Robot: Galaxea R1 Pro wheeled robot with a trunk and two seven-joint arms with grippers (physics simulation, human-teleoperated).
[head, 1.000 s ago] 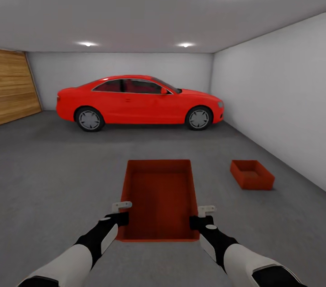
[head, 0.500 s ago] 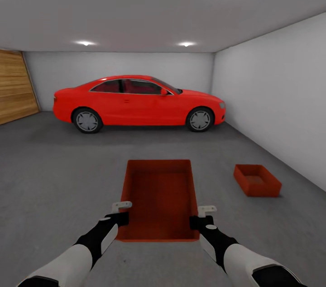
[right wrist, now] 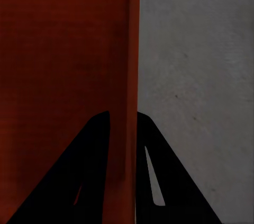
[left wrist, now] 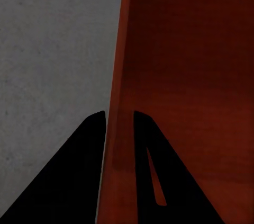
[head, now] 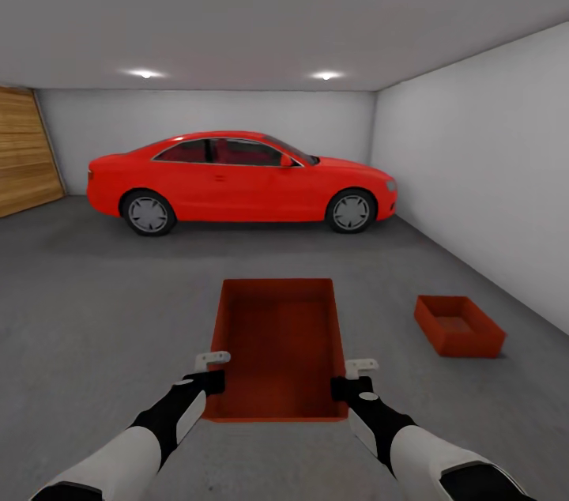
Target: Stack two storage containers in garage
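Left pincer (head: 212, 371) and right pincer (head: 352, 378) apparently clamp the carried container's (head: 278, 343) side walls.

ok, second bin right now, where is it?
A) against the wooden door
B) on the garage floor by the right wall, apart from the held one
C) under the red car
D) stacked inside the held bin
B: the second container sits alone on the concrete floor near the right wall, while both grippers hold the other container by its side walls.

Bright ceiling lights (head: 145, 73), sharp render
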